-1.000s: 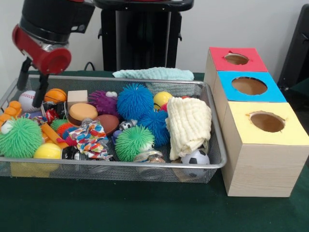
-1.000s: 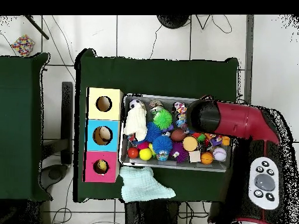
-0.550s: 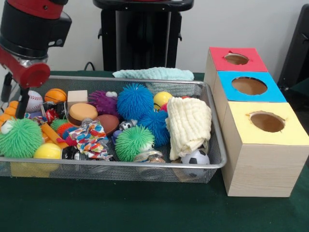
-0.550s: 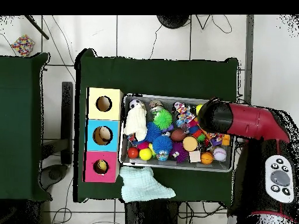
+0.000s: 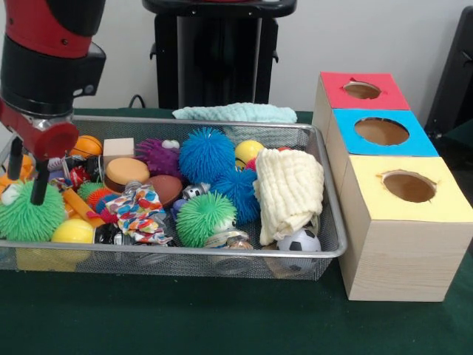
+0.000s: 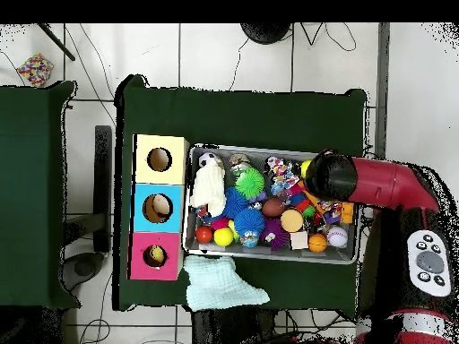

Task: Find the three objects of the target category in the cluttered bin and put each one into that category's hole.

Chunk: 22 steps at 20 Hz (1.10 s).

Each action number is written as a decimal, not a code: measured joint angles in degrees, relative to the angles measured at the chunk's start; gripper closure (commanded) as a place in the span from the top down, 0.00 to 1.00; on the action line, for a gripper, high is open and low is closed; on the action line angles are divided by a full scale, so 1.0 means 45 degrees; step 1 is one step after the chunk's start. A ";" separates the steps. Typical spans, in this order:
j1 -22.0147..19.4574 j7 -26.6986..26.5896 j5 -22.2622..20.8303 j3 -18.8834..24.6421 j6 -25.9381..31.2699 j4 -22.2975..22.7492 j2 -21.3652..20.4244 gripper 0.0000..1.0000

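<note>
One wire bin [image 5: 332, 248] held the clutter: two green spiky balls [image 5: 203, 218], two blue ones [image 5: 206, 154], one soccer ball [image 5: 298, 241], one cream cloth [image 5: 290, 188]. Gripper [image 5: 27, 174] hung over the bin's left end, fingers spread, holding nothing. Three-hole box [image 5: 403, 244] stood beside the bin's right end.

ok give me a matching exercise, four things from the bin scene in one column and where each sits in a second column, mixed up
Match each thing to its place, as seen in the front view.

1. soccer ball
2. cream cloth
3. mint towel
4. pincer

a. on the table behind the bin
b. over the bin's left end
c. bin's front right corner
d. draped in the bin's right part

Pairs: 1-c, 2-d, 3-a, 4-b
</note>
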 measured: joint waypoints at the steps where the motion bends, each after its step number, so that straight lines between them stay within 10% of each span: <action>1: 0.0003 -0.0005 -0.0011 0.0114 -0.0011 -0.0006 0.0088 1.00; 22: 0.0484 -0.0005 -0.0765 0.0740 0.0050 -0.0572 0.1169 1.00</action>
